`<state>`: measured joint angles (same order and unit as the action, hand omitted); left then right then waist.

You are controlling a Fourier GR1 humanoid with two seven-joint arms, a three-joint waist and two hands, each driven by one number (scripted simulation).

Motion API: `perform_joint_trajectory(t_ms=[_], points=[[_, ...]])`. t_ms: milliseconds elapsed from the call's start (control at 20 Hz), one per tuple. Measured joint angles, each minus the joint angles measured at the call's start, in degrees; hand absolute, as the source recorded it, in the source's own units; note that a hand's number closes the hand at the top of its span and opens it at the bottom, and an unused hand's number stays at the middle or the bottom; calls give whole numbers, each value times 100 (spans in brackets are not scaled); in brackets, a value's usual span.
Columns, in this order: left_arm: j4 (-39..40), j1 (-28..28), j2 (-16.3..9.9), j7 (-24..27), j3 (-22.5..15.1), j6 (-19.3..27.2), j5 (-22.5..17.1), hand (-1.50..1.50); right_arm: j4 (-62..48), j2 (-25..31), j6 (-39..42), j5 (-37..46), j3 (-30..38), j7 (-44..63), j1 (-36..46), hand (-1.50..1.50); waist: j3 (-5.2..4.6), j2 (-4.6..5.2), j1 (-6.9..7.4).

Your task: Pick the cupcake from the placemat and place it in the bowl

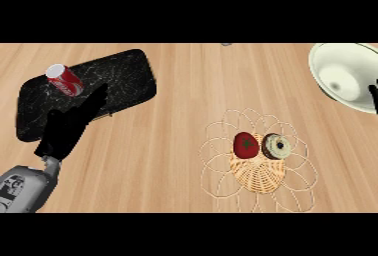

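Left hand [70, 125] open over black tray [133, 75]; cupcake [277, 146] on wire placemat [221, 170], well right; right hand [374, 95] barely visible, state unclear

Lighting even and bright over the wooden counter [170, 100]; source direction cannot be told. Shadows faint. Dark placemat [125, 80] shows pale speckled sheen. White bowl [347, 75] shades darker toward its centre. No glare or edge distortion evident.
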<state>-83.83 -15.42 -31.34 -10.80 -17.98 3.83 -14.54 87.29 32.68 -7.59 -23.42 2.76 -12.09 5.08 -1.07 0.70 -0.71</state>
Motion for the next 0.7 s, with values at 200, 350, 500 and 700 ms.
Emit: perform_joint_trajectory(t_ms=[200,350,500,700], points=[[9,-149,58,204,210,285,155,0,-179,16,1160,-529,-264,-28,300,150,85,-9,223],[-77,-284,87,348,403,599,274,0,-319,204,1848,-566,-441,-125,516,150,121,11,480],[-109,-316,226,415,516,990,433,0,-1299,185,2372,-667,-254,-600,704,-150,137,41,487],[-129,-332,392,438,539,1302,583,0,-2024,322,3756,-823,-215,-1399,948,-150,153,48,450]])
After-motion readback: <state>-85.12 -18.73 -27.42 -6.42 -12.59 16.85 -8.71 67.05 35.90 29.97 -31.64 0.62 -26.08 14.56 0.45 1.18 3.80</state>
